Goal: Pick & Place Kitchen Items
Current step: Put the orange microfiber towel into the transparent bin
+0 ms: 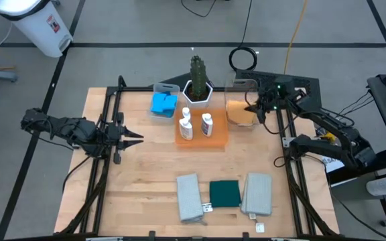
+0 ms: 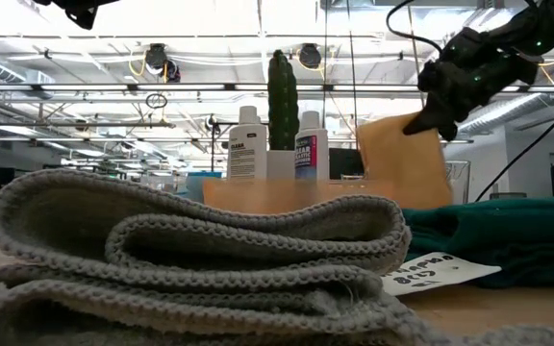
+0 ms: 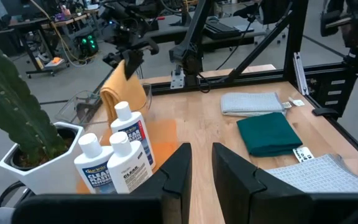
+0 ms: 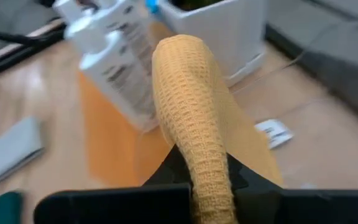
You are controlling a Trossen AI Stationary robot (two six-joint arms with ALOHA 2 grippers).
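The right gripper (image 1: 254, 109) is clamped on a folded orange knit cloth (image 1: 240, 112), holding it above the clear plastic bin (image 1: 241, 85) at the far right of the table. In the low view the orange cloth (image 2: 402, 161) hangs from the pinched upper corner, its long axis running roughly vertical, free end pointing down. In the right wrist view the cloth (image 4: 194, 118) is a rolled fold rising from between the dark fingers, which press on it from both sides.

The left gripper (image 1: 138, 138) hovers over the left side of the wooden table (image 1: 146, 181), pointing toward the centre. Its fingers (image 3: 176, 171) stand slightly apart with a narrow gap and nothing between them.

Three small white labelled bottles (image 1: 186, 126) (image 1: 208, 124) stand upright on the flat orange tray (image 1: 216, 139) at centre. Bright-blue sponges (image 1: 163, 104) lie in a second clear bin (image 1: 166, 88) left of the tray. A green cactus in a white hexagonal pot (image 1: 198, 90) stands between the two bins.

Three folded cloths lie in a row along the near edge, apart from one another: a grey knit cloth (image 1: 189, 197) on the left, its long axis running near to far; a dark green cloth (image 1: 225, 193) in the middle, nearly square; a second grey cloth (image 1: 257, 194) on the right, its long axis also near to far. A small white paper tag (image 2: 436, 272) lies beside the green cloth.
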